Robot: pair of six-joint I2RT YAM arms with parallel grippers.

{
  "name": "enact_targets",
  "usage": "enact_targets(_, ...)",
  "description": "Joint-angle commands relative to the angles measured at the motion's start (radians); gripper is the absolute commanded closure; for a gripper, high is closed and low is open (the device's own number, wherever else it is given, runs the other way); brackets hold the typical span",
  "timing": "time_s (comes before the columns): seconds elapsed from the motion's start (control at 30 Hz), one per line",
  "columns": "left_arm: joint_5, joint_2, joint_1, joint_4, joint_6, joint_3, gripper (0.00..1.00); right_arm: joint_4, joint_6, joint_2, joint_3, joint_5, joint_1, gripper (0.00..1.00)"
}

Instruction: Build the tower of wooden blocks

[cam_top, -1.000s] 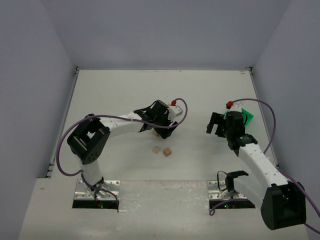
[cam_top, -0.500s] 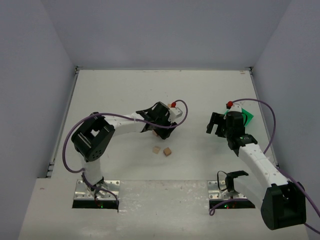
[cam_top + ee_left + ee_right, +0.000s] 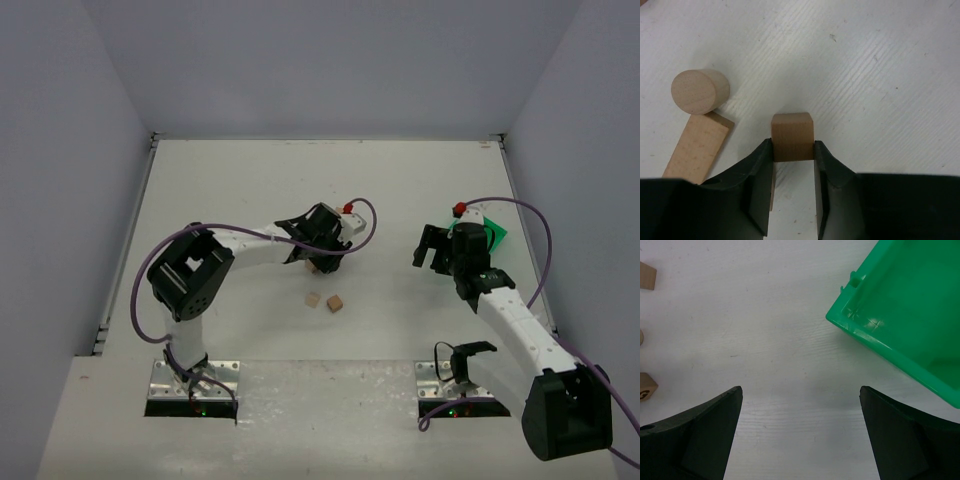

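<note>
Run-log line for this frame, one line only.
left fingers: shut on wood cube | right fingers: open, empty, near green bin | cylinder, flat bar: lying beside cube | tower: no stack visible

Green plastic bin (image 3: 492, 236) sits on the white table (image 3: 250, 180) at roughly 3 o'clock, close to the table's right edge. Pale grey-violet walls (image 3: 330, 60) enclose the table at 9, 12 and 3 o'clock.

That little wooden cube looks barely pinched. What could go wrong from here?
1. The left fingers grip the small brown wooden cube only by its near end, so it might twist or slip out when lifted.
2. The round light-wood cylinder and flat light-wood plank lie close beside it; a low swing could knock them.
</note>
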Motion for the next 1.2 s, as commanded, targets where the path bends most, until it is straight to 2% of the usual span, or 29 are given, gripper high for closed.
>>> enact_targets(0.0, -0.014, -0.030, -0.010, 0.039, -0.033, 0.068, 0.86, 0.020, 0.010, -0.027, 0.014, 0.030, -0.001, 0.01)
enact_targets(0.07, -0.043, -0.036, -0.010, 0.040, -0.056, 0.098, 0.89, 0.019, 0.009, -0.033, 0.013, 0.031, -0.001, 0.01)
enact_targets(0.1, -0.075, -0.040, -0.010, 0.040, -0.072, 0.120, 0.93, 0.018, 0.006, -0.036, 0.013, 0.031, -0.001, 0.01)
enact_targets(0.17, -0.189, -0.046, -0.010, 0.043, -0.113, 0.199, 0.99, 0.016, 0.003, -0.044, 0.010, 0.035, -0.001, 0.01)
enact_targets(0.23, -0.241, -0.050, -0.010, 0.047, -0.143, 0.235, 1.00, 0.019, 0.002, -0.056, 0.007, 0.038, -0.002, 0.01)
enact_targets(0.43, -0.332, 0.099, -0.001, -0.171, -0.225, 0.804, 1.00, 0.051, 0.000, -0.062, -0.019, 0.046, -0.002, 0.01)
enact_targets(0.47, -0.373, 0.110, 0.000, -0.204, -0.263, 0.870, 1.00, 0.059, 0.000, -0.058, -0.022, 0.048, -0.003, 0.01)
enact_targets(0.5, -0.398, 0.088, 0.001, -0.204, -0.313, 0.866, 1.00, 0.061, -0.001, -0.052, -0.019, 0.044, -0.003, 0.01)
enact_targets(0.57, -0.387, -0.010, 0.002, -0.124, -0.400, 0.743, 1.00, 0.057, -0.001, -0.031, -0.008, 0.024, -0.003, 0.01)
enact_targets(0.6, -0.348, -0.057, 0.003, -0.056, -0.409, 0.648, 1.00, 0.051, 0.001, -0.024, -0.003, 0.016, -0.003, 0.01)
enact_targets(0.67, -0.385, -0.174, 0.005, 0.005, -0.424, 0.426, 1.00, 0.028, 0.014, -0.014, 0.007, 0.002, -0.004, 0.01)
enact_targets(0.7, -0.435, -0.179, 0.007, -0.004, -0.444, 0.394, 1.00, 0.027, 0.015, -0.014, 0.007, -0.004, -0.003, 0.01)
enact_targets(0.8, -0.634, -0.284, 0.040, -0.178, -0.550, 0.263, 1.00, 0.042, 0.031, -0.024, -0.008, -0.060, -0.003, 0.01)
enact_targets(0.87, -0.632, -0.382, 0.090, -0.232, -0.616, 0.137, 1.00, 0.056, 0.039, -0.044, -0.019, -0.086, -0.004, 0.01)
enact_targets(0.97, -0.529, -0.506, 0.218, -0.195, -0.689, -0.135, 1.00, 0.095, 0.048, -0.063, -0.037, -0.135, -0.003, 0.01)
enact_targets(1.1, -0.592, -0.563, 0.264, -0.176, -0.676, -0.239, 1.00, 0.118, 0.051, -0.047, -0.038, -0.195, -0.003, 0.01)
enact_targets(1.17, -0.541, -0.558, 0.265, -0.110, -0.598, -0.270, 1.00, 0.133, 0.063, -0.036, -0.043, -0.209, -0.002, 0.01)
